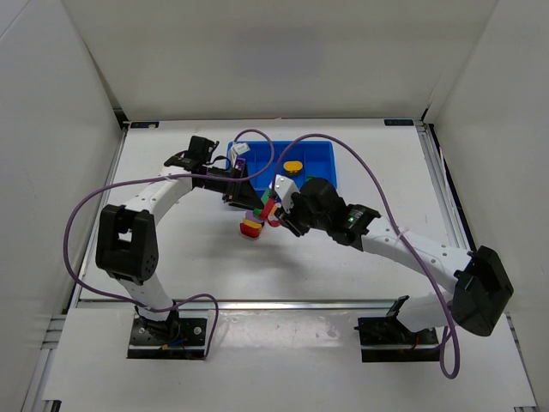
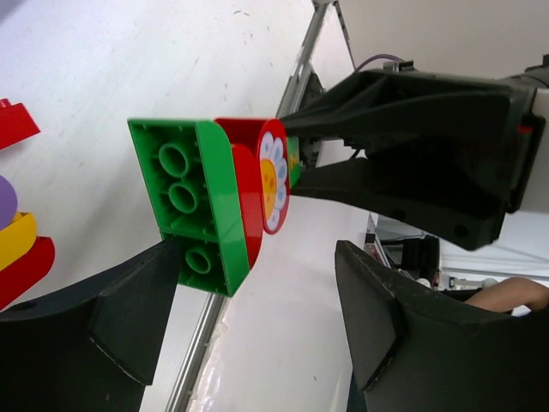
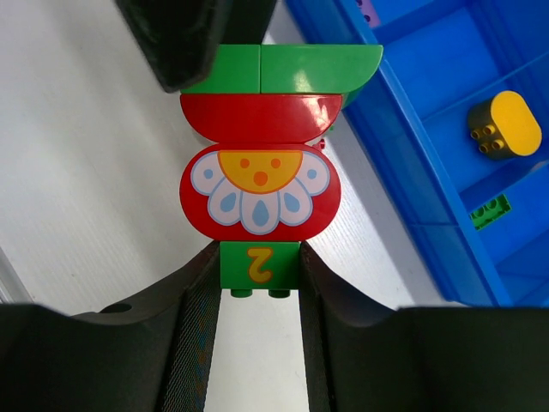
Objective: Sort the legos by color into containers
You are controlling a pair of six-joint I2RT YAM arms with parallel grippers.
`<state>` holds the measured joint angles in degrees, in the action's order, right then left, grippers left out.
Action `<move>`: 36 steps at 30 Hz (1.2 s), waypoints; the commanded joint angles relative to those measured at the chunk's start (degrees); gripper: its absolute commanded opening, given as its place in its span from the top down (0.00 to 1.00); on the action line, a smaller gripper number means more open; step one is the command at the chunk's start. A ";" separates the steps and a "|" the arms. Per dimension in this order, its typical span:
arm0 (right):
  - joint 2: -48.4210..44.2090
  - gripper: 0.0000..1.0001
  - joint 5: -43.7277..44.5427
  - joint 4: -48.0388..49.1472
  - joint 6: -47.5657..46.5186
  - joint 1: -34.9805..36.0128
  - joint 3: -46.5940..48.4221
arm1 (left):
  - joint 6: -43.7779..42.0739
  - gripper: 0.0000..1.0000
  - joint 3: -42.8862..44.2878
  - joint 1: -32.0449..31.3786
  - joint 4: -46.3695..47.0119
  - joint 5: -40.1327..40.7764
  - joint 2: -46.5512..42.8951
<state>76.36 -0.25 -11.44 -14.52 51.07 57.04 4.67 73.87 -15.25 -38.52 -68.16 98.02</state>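
Blue tray (image 1: 317,159) sits far mid-table (image 1: 171,249) in the top view; my left gripper (image 1: 243,196) and right gripper (image 1: 279,212) meet just before it at a lego stack (image 1: 268,207). Left wrist view: my left fingers (image 2: 103,335) stand apart, one touching the stack's green end brick (image 2: 193,206). Right wrist view: my right fingers (image 3: 193,343) clamp the green "2" brick (image 3: 259,264); a yellow oval (image 3: 506,123) lies in a tray compartment.

From above, the left arm (image 1: 171,184) hides the left of the blue tray (image 1: 319,156), and the brick stack (image 1: 269,207) at its tip is too small to pick apart. At the left wrist, a purple-yellow-red pile (image 2: 17,245) — and a red brick (image 2: 13,124) — run off the left edge.
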 commanded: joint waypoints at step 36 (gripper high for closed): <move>3.80 1.00 0.16 8.19 -0.33 1.40 5.54 | -0.97 0.52 1.28 -0.22 0.47 -10.85 0.42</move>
<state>79.57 -0.14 -8.80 -14.61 52.25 59.53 3.84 73.28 -14.44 -38.06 -72.66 99.20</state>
